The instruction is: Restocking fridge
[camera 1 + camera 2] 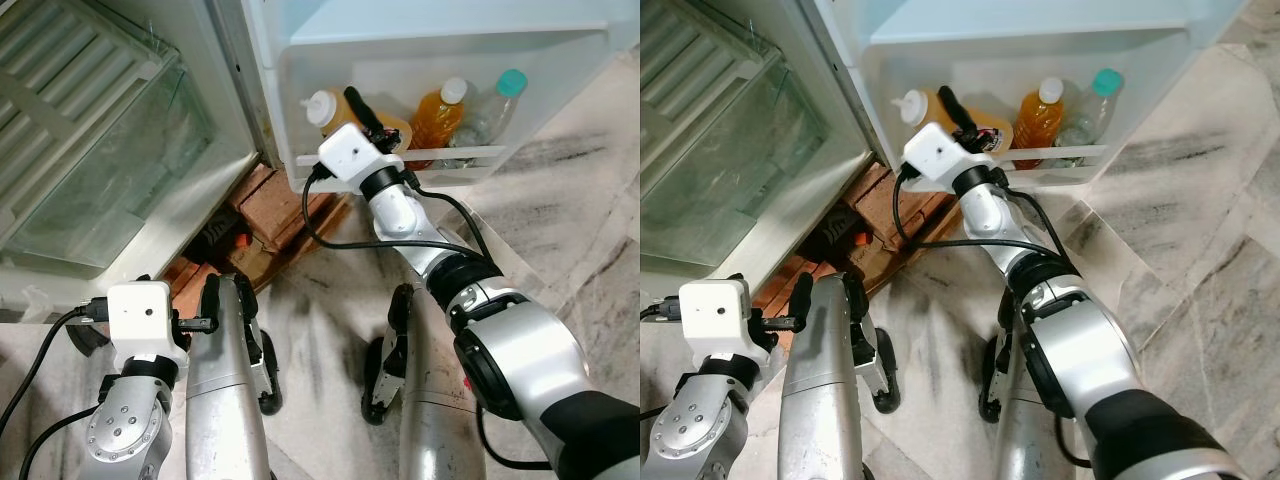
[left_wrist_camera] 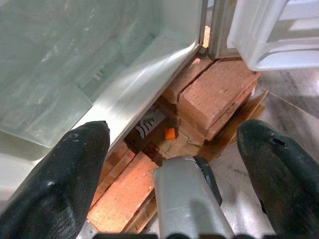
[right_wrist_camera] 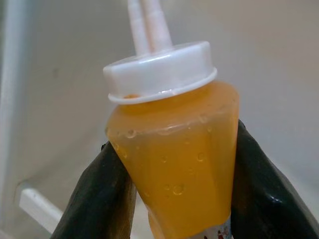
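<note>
Right claw (image 3: 174,164) pinches one of seemingly three bottles; left claw (image 2: 174,164) spread.

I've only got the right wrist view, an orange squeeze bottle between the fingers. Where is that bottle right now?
Observer: The squeeze bottle is at the left end of the door shelf, with the right gripper shut on it.
Operator: What else is in that shelf?
Observer: A juice bottle and a clear bottle with a teal cap, to its right.
Operator: And the left gripper?
Observer: The left gripper is open, low, facing bricks under the fridge.
</note>
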Available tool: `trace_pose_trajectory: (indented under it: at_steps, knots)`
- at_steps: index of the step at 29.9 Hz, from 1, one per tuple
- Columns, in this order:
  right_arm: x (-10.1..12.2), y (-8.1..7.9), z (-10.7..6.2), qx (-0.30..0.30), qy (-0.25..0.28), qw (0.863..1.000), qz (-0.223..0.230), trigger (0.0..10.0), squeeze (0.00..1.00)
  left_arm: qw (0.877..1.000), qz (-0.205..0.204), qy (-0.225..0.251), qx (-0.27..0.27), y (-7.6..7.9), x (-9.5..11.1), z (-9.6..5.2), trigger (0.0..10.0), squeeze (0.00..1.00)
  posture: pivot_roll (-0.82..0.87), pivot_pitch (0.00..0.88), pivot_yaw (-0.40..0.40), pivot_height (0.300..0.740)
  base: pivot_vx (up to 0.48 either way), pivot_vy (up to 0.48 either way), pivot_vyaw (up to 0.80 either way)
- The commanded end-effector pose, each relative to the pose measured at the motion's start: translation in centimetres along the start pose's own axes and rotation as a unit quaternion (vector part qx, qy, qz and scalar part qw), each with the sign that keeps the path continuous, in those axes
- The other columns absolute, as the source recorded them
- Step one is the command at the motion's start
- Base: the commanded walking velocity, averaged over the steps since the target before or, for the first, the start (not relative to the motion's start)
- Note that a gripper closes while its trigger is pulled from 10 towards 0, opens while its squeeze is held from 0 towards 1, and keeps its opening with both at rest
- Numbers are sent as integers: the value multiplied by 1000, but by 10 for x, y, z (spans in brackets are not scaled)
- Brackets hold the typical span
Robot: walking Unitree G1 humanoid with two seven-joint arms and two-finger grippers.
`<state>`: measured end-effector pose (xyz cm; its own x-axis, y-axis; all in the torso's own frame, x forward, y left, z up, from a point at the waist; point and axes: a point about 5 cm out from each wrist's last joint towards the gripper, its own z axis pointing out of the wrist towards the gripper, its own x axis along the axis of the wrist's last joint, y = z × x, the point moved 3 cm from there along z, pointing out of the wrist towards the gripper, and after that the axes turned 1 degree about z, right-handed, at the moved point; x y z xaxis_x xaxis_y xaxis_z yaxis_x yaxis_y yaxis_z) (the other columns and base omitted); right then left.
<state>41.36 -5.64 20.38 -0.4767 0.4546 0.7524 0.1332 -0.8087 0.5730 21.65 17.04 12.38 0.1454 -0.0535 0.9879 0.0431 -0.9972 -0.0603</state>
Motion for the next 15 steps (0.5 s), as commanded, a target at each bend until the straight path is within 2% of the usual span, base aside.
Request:
trace_pose_trajectory:
  at_steps: [1, 2, 3, 9, 12, 15]
  knots:
    - [-42, -14, -25, 14, -94, 995, 40, 10000, 0, 1000, 2, -15, -2, -2, -5, -4, 10000, 0, 206, 470, 40, 545, 0, 0, 0]
    - [-43, -12, -26, 9, -96, 994, 44, 10000, 0, 1000, 2, -15, -2, -2, -5, -4, 10000, 0, 201, 470, 42, 545, 0, 0, 0]
    - [-46, -6, -26, -9, -105, 992, 70, 10000, 0, 1000, 2, -16, -3, -2, -6, -3, 10000, 0, 200, 468, 44, 545, 0, 0, 0]
    - [-57, 4, -30, -44, -137, 984, 108, 10000, 0, 1000, 2, -18, -6, -2, -6, 0, 10000, 0, 195, 466, 47, 545, 0, 0, 0]
    - [-66, 5, -36, -62, -165, 975, 133, 10000, 0, 1000, 3, -17, -8, -1, -6, 1, 10000, 0, 197, 464, 50, 545, 0, 0, 0]
    - [-69, 5, -40, -73, -169, 973, 141, 10000, 0, 1000, 5, -18, -8, -2, -6, 1, 10000, 0, 202, 463, 55, 545, 0, 0, 0]
